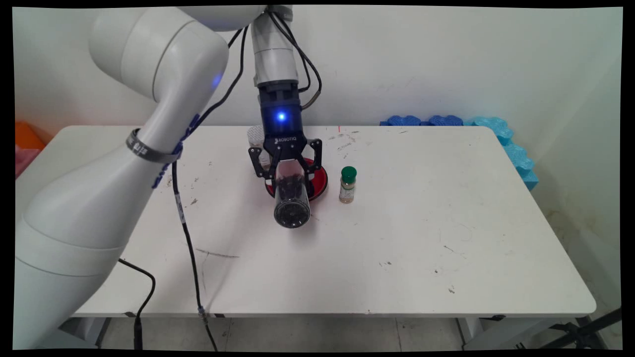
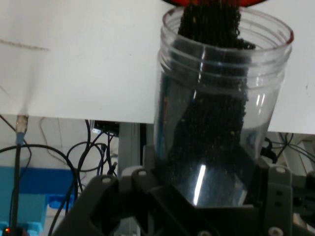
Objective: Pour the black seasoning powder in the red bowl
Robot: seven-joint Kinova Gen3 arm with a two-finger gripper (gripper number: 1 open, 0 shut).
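My gripper [image 1: 290,172] is shut on a clear plastic jar [image 1: 292,203] that is partly filled with black grains. The jar is tipped over, its base facing the camera and its mouth pointing down at a red plate [image 1: 322,181] just behind it. In the hand view the jar [image 2: 221,113] rises from the gripper [image 2: 206,189], and black grains [image 2: 211,29] spill from its mouth onto the red plate [image 2: 216,2] at the top edge. A small spice bottle with a green lid [image 1: 348,185] stands upright just right of the plate.
A second clear container [image 1: 256,140] stands behind the gripper on its left. Blue and cyan foam pieces [image 1: 496,130] line the table's back right corner. Black cables [image 1: 186,233] hang from the arm over the table's left front. An orange object [image 1: 27,136] sits beyond the left edge.
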